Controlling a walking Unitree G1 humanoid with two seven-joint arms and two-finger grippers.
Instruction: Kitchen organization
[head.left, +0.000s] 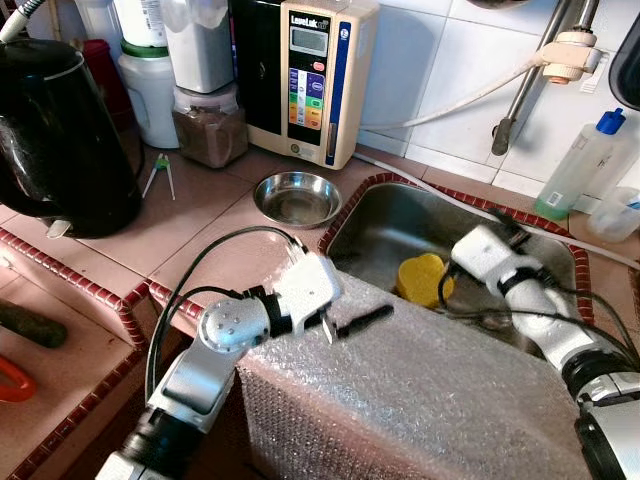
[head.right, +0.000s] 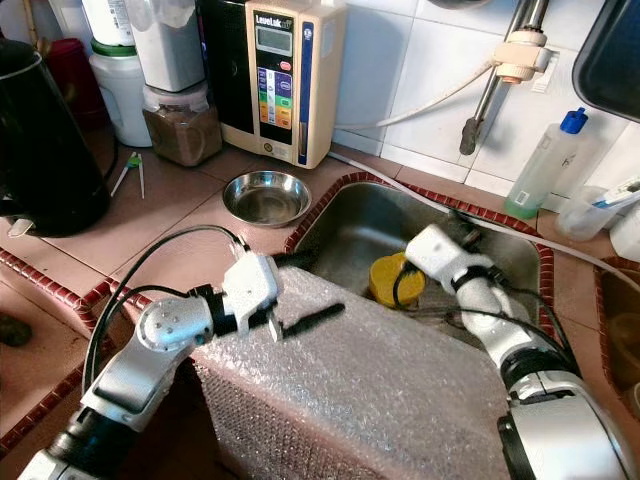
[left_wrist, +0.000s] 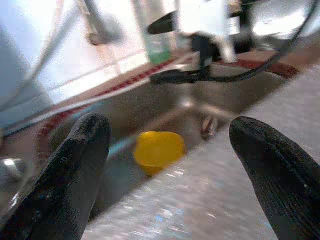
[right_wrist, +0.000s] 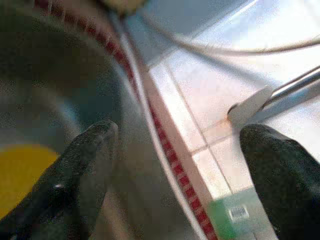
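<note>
Nearest us, we are looking down on a sheet of bubble wrap (head.left: 420, 400) draped over the front edge of the sink (head.left: 385, 225). Our left gripper (left_wrist: 170, 165) is hovering just above the wrap's left corner, its two black fingers (left_wrist: 75, 170) spread wide apart and holding nothing; in the head views one finger (head.left: 362, 320) is lying low over the plastic. Past those fingers, we are seeing a yellow cup (head.left: 422, 277) sitting in the basin, just beyond the wrap's far edge.

Our right gripper (right_wrist: 175, 165) is reaching over the sink's right side, near the yellow cup, and its fingers (right_wrist: 85, 165) are also standing well apart, gripping nothing. They are pointing toward the sink's red-trimmed rim and the tiled wall behind it.

On the counter left of the sink, a small steel bowl (head.left: 297, 197) is resting near the rim. Farther left, a black kettle (head.left: 60, 130) is standing. Against the back wall we are seeing a beige water ionizer (head.left: 312, 75), jars (head.left: 208, 120) beside it, and at the far right a clear bottle with a blue cap (head.left: 588, 160).
</note>
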